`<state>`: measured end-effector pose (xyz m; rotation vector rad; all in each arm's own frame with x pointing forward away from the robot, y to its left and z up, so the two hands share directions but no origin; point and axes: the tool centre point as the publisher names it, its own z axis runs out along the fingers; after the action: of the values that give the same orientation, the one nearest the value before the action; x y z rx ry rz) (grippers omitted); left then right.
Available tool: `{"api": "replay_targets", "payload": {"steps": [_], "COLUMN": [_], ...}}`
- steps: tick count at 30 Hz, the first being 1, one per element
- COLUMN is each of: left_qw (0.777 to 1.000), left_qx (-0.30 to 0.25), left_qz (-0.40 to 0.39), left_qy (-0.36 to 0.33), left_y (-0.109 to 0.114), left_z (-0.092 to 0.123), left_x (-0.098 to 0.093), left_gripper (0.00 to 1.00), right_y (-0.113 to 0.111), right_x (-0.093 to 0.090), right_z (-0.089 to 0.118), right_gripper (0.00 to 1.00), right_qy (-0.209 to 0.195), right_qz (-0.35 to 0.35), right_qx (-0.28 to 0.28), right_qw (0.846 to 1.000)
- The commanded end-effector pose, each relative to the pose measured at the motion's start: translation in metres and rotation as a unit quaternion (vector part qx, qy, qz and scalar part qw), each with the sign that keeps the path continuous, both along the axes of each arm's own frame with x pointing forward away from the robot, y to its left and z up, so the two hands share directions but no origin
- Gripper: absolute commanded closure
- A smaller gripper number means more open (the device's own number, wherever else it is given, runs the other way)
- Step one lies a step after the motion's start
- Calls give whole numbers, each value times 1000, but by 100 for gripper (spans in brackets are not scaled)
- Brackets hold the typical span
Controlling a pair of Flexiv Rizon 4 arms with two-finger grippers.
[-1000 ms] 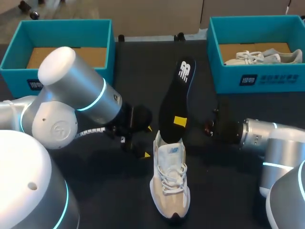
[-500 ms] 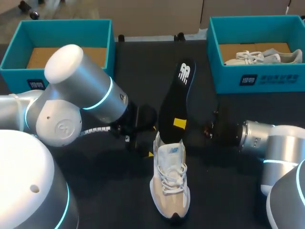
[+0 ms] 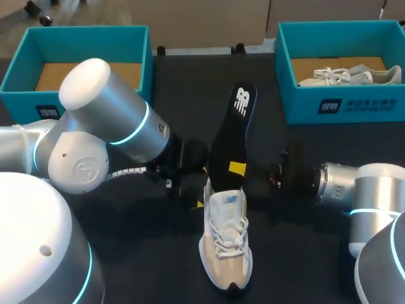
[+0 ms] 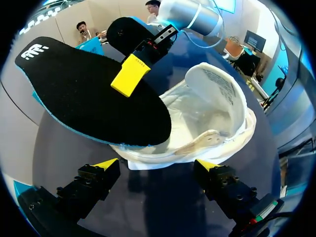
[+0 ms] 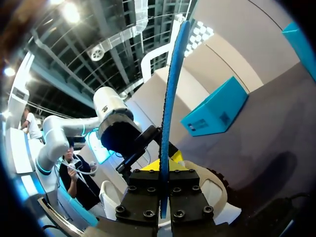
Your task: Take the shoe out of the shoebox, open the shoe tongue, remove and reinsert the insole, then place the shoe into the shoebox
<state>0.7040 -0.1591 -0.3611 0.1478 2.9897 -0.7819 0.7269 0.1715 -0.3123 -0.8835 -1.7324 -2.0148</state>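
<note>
The right hand (image 5: pixel 165 197) clamps the black insole (image 3: pixel 231 136), one end at the opening of the shoe (image 3: pixel 226 244); the left hand (image 4: pixel 157 164) is spread wide beside it, holding nothing.

Way into the shoe (image 3: pixel 226 244) from above is blocked: the insole (image 3: pixel 232 136) slants up out of its opening toward the far edge, pinched mid-length by the right gripper (image 5: pixel 164 195) on the right. The left gripper (image 4: pixel 157 165) sits spread just beside the heel on the left, so both flanks there are taken. Open table (image 3: pixel 126 253) shows either side of the toe and between the left shoebox (image 3: pixel 82 35) and the right shoebox (image 3: pixel 342 104), whose floor is partly taken by a second shoe (image 3: pixel 348 76).
</note>
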Motion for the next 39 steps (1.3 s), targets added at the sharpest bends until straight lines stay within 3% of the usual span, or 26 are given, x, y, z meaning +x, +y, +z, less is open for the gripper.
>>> {"api": "replay_targets", "payload": {"steps": [1, 22, 39], "left_qw": [1000, 1000, 1000], "left_qx": [-1, -1, -1], "left_qz": [0, 0, 0], "left_qy": [0, 0, 0], "left_y": [0, 0, 0], "left_z": [-1, -1, -1], "left_x": [0, 0, 0], "left_gripper": [0, 0, 0], "right_y": [1, 9, 11], "right_x": [-4, -46, -55], "right_z": [-5, -32, -42], "right_gripper": [100, 100, 100], "right_qy": [4, 36, 74], "right_qz": [3, 24, 47], "right_qx": [1, -35, -54], "right_qw": [1000, 998, 995]}}
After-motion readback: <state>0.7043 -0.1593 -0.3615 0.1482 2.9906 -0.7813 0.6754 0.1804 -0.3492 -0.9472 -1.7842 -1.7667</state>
